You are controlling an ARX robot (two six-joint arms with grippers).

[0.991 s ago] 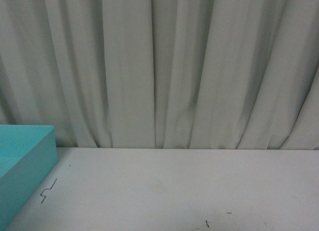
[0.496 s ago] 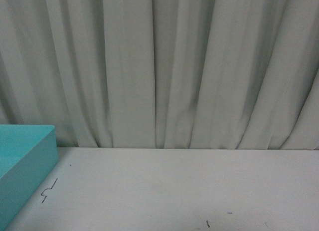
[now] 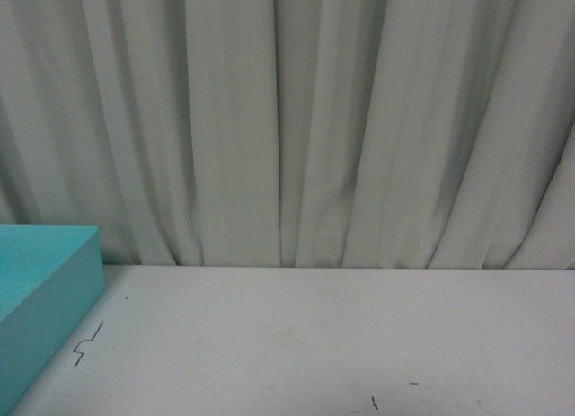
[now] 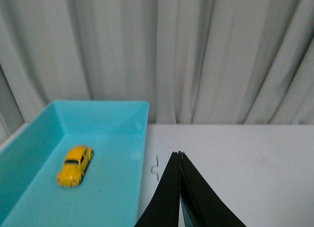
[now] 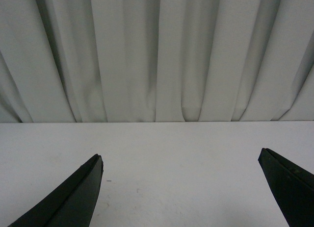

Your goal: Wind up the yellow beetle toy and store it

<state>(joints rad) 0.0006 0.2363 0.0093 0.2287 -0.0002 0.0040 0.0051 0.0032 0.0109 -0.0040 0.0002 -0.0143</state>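
Glossy yellow beetle toy car [image 4: 74, 166] rests inside the turquoise plastic tray [image 4: 122, 107]; storing looks done.
Left gripper [image 4: 179, 156] pressed together and empty, right gripper [image 5: 180, 163] spread wide; only retreat remains.

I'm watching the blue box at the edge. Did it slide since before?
No. In the front view the turquoise box sits the same way beside the squiggly mark on the table.

Nothing I can actually read anywhere, no labels, brands or numbers on my tabletop [image 3: 314, 335], the teal bin [image 4: 98, 119] or the yellow beetle toy [image 4: 74, 165], just a small black squiggle [image 3: 87, 343] and a couple of tiny dark ticks scribbled on the table.
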